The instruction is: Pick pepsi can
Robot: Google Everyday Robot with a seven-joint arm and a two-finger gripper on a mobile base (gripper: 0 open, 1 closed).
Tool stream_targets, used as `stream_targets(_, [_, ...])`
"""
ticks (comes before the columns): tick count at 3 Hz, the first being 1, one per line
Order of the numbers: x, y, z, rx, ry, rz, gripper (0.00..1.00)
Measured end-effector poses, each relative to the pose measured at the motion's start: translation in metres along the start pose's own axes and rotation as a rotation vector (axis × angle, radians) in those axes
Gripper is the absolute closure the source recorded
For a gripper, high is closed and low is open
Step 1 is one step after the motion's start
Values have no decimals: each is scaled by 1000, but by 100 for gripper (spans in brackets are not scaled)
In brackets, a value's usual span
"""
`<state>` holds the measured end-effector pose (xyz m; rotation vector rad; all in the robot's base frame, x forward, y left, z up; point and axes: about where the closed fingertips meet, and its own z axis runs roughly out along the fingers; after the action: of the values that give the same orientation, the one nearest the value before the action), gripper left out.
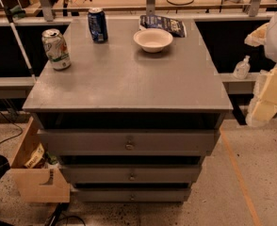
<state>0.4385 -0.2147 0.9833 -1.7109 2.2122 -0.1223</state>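
Dark blue pepsi can (97,25) stands upright, left of centre near the back of the bench (129,84). Your end effector (268,98) hangs well right, gripper open. Crossing risks clipping the bowl (153,40) or selecting the white-and-green can (56,49).

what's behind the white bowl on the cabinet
A dark snack bag lies behind the bowl, its near edge covered by the rim. The gripper hangs right of the cabinet, away from the pepsi can.

No text can be read; the markings on the pepsi can (97,25), the white-and-green can (56,49) and the dark bag (163,25) on the bench (129,84) are illegible. The end effector (264,100) hangs at the right edge.
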Motion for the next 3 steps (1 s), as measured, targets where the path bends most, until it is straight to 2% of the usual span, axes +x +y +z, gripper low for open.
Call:
stream_targets(1, [0, 0, 0, 0, 0, 0, 0])
stream_targets(2, [-7, -13, 0, 48, -37, 10, 0])
stream_targets(3, [-32, -48, 4, 131, -172, 59, 0])
